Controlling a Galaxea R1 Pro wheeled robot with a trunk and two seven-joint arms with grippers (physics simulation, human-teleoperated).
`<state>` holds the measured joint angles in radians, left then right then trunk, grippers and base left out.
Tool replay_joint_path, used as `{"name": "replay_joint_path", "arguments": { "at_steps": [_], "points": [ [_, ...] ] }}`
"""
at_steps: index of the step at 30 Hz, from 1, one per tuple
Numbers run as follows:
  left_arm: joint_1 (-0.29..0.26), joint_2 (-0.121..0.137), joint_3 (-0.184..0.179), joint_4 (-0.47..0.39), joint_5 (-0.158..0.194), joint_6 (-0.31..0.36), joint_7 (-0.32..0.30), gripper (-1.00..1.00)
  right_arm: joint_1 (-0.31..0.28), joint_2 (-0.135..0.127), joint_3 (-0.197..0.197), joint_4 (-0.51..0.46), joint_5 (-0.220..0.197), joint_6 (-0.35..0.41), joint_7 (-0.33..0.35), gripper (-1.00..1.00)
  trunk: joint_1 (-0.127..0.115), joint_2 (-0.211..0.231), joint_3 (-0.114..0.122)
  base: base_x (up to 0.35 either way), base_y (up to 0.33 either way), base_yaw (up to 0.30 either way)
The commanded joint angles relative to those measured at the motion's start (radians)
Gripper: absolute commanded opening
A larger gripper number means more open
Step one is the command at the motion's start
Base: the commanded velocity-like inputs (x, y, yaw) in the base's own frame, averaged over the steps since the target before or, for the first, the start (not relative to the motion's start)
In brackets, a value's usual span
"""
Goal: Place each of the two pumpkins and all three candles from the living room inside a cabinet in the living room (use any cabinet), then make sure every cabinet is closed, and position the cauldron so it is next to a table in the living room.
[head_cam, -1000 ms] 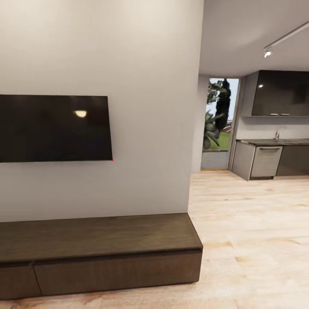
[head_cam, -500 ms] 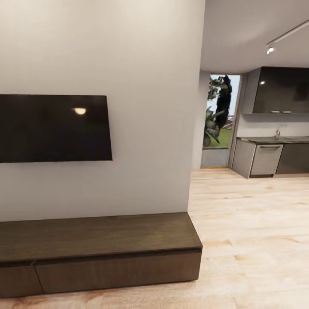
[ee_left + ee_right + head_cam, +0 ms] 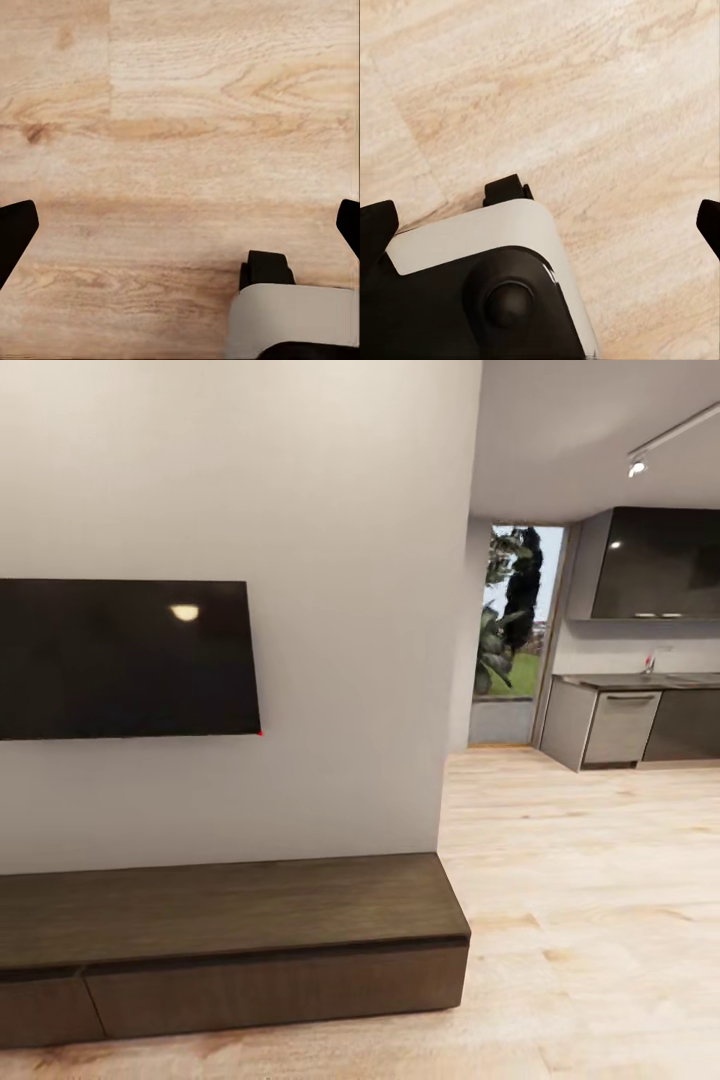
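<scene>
The long, low dark-brown cabinet stands against the white wall in the head view, and its flat drawer fronts sit flush and closed. Its top is bare. The pumpkins, candles, cauldron and glass-topped table are out of view. My left gripper hangs open over the wooden floor, its black fingertips far apart at the picture's sides. My right gripper is open too, above the floor and my own base, with nothing between its fingers.
A black TV hangs on the wall above the cabinet. Past the wall's corner, light wooden floor runs to a grey kitchen and a glass door. My base with its wheels lies under both grippers.
The whole head view has shifted slightly, so the camera has moved. Nothing in the room has changed.
</scene>
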<state>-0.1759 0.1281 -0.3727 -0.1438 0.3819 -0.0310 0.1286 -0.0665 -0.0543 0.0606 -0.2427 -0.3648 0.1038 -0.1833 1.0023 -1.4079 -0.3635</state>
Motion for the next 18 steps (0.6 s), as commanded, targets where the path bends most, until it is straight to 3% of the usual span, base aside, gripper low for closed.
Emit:
{"name": "replay_joint_path", "arguments": {
  "at_steps": [1,7,12,18],
  "points": [
    [0.002,0.000,-0.009,0.000,0.009,-0.002,-0.006,1.00,0.000,0.000,0.007,-0.003,-0.005,0.007,-0.005,1.00,-0.004,0.007,0.000,0.000,0.000,0.000],
    [0.009,0.001,-0.008,0.000,0.009,0.006,-0.112,1.00,0.000,0.001,0.009,-0.005,-0.004,0.005,0.000,1.00,-0.027,0.049,0.014,0.000,0.000,0.000],
    [0.010,0.001,-0.009,0.000,0.009,0.007,-0.131,1.00,0.000,0.000,0.011,-0.007,-0.004,0.005,0.021,1.00,-0.046,0.084,0.028,0.000,0.000,0.000],
    [0.012,0.001,-0.009,0.005,0.009,0.007,-0.137,1.00,0.000,-0.009,0.032,-0.006,-0.004,0.005,0.186,1.00,-0.054,0.098,0.034,0.000,0.000,0.000]
  ]
}}
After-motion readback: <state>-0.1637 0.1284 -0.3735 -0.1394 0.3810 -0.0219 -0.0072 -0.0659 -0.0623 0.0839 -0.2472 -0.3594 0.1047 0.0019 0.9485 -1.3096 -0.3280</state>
